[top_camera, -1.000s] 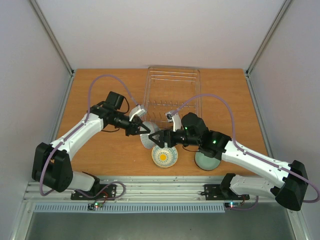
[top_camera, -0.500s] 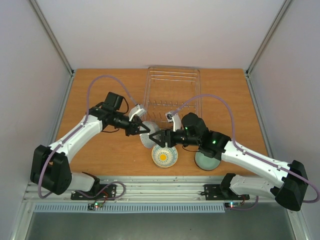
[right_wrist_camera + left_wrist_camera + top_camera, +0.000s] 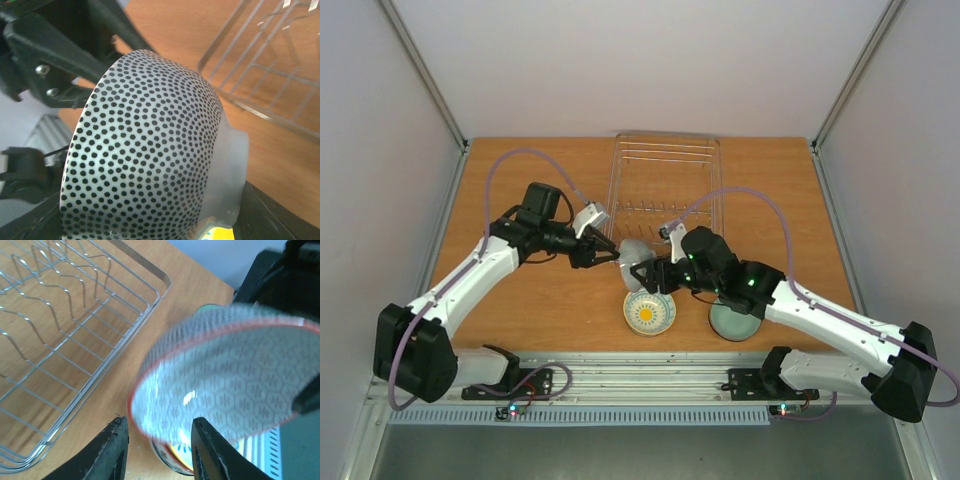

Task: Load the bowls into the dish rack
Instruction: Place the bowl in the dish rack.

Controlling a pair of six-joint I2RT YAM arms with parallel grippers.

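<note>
While the dotted bowl (image 3: 636, 252) was clamped by the right gripper (image 3: 643, 270) alone, left gripper (image 3: 611, 256) parted and empty, a slip onto the yellow bowl (image 3: 649, 313) was judged possible.

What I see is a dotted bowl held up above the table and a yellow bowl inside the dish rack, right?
Not quite. The dotted bowl is held up above the table, but the yellow bowl sits on that table, outside the dish rack, as the top external view shows.
</note>
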